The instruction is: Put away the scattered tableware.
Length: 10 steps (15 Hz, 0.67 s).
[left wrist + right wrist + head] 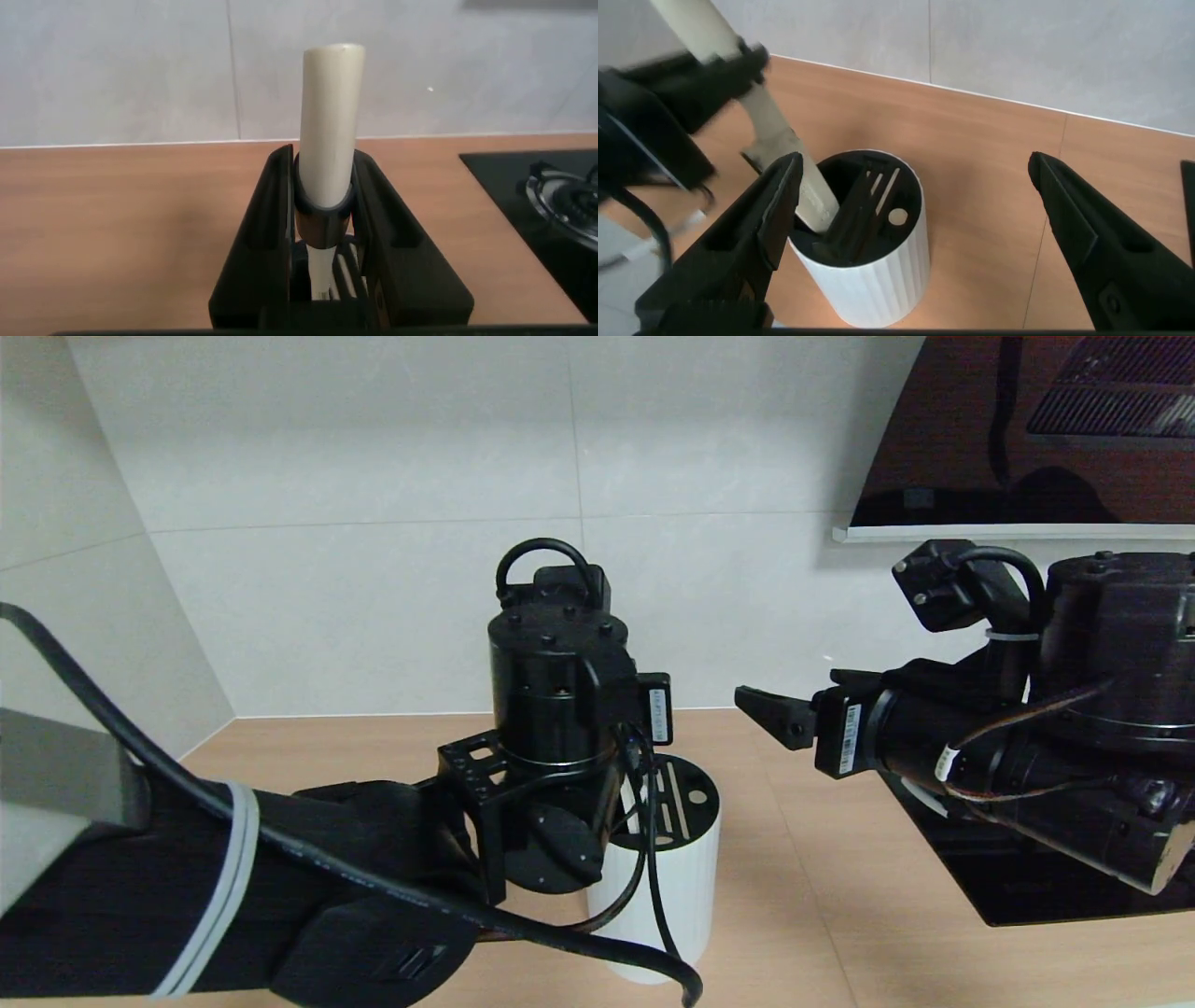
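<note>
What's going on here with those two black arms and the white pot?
The robot is putting tableware away. Its left gripper is shut on a cream-handled utensil, whose lower end sits in a slot of the white holder on the counter. The right gripper is held open to the right of the holder, holding nothing.

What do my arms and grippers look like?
Both arms are matte black. The left arm wears a white band, with a thick black cable alongside. The right arm carries thin wires and a white label. The left gripper and right gripper have black tapered fingers.
</note>
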Available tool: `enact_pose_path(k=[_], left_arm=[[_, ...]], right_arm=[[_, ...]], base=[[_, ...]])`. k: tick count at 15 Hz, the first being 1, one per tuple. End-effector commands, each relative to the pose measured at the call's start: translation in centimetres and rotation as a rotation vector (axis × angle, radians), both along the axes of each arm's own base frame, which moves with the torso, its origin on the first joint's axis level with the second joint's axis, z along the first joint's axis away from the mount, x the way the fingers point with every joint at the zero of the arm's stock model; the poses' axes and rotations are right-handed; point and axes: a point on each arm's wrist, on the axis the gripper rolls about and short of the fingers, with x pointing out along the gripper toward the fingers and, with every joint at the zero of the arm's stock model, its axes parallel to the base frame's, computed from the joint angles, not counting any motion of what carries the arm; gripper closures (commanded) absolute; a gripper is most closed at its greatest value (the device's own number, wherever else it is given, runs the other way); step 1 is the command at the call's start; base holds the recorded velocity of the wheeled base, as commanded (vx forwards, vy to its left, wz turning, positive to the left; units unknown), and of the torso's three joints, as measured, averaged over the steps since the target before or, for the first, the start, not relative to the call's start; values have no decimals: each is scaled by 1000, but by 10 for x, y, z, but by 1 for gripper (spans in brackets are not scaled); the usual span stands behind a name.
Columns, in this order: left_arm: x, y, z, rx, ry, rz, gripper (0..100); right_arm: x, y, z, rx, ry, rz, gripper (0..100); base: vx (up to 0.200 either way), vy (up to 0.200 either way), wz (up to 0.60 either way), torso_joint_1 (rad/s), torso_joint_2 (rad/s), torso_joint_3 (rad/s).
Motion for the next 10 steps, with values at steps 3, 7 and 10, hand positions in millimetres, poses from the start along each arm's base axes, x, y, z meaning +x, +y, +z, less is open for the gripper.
enact_pose_path(k=[3,7,10], left_arm=[[-1,-9,-22,48,41,-17,100],[1,-12,-40,86,77,-21,100],[3,-16,-55,123,108,-24,100]], right_arm=[[3,1,-3,-6,7,-4,0],[4,2,-5,-12,13,-8,0],[4,2,-5,-12,13,-8,0]], base=[[0,0,0,0,0,0],[0,0,0,0,0,0],[0,0,0,0,0,0]])
